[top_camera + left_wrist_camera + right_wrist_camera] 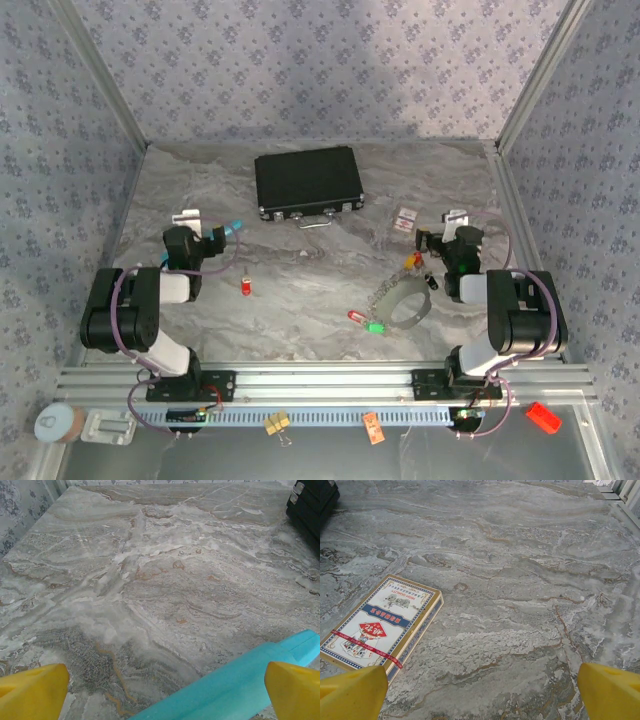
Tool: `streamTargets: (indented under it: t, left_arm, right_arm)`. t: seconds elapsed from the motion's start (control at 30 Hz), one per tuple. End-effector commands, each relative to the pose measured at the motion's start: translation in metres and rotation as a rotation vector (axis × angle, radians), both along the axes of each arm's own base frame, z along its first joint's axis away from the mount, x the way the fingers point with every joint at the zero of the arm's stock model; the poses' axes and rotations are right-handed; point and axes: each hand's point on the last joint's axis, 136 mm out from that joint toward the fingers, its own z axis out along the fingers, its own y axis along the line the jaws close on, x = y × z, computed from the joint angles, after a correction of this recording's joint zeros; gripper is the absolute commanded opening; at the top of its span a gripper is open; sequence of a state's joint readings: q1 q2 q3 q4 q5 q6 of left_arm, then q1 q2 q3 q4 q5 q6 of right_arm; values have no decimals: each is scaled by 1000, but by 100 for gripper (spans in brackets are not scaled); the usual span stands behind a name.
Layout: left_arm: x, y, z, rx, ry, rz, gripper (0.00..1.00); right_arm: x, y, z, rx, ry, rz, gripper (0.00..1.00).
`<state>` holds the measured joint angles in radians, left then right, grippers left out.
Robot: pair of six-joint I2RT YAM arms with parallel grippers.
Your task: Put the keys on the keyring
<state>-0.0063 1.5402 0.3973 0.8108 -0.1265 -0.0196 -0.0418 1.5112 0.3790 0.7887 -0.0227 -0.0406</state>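
- Left arm's fingers (32,692): spread wide, gripping nothing. A thick teal rod (235,685) lies slantwise on the worktop (150,580) between them, close to the right-hand finger
- Right arm's fingers (610,690): spread wide, gripping nothing. There is bare worktop between them, and a boxed deck of cards (375,625) lies ahead and to their left
- Keyring (408,320): a pale ring lying flat on the right half of the worktop, toward the near edge. Its thin chain (390,287) runs off toward the far side, in the direction of the right arm's wrist
- Keys at the ring: a red-headed key (355,317) and a green-headed key (376,327) lie just beside the ring's near-left rim, long axes roughly left to right. Whether either touches the ring is too small to tell
- Stray key: a second red key (246,286) lies well apart from the ring, on the left arm's side of the worktop
- Deciding relation, right side: the ring is nearer the right arm (510,305). It lies behind and to the left of that arm's fingers, which point away toward the cards. In my judgement the wrist must swing back toward its base before any approach
- Deciding relation, left side: the left arm (150,295) is nearer the stray key, which lies to the near-right of its wrist, away from where the fingers point
- Black case (308,183): far centre, well apart from both fingers and from the ring
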Motion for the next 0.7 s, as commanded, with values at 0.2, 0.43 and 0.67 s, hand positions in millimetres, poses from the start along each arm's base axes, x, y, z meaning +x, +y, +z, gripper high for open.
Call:
streamTargets:
  t: [0.2,0.43,0.67]
  left_arm:
    - [6,1,9,-19,-31,1,100]
    - [6,0,9,-18,-29,0,100]
    - [5,1,9,-28,-27,-6,100]
  right_arm:
    - [6,-3,5,7,-9,-15,99]
    - [6,-4,5,9,-9,-17,99]
    - [6,-4,5,10,-9,-16,99]
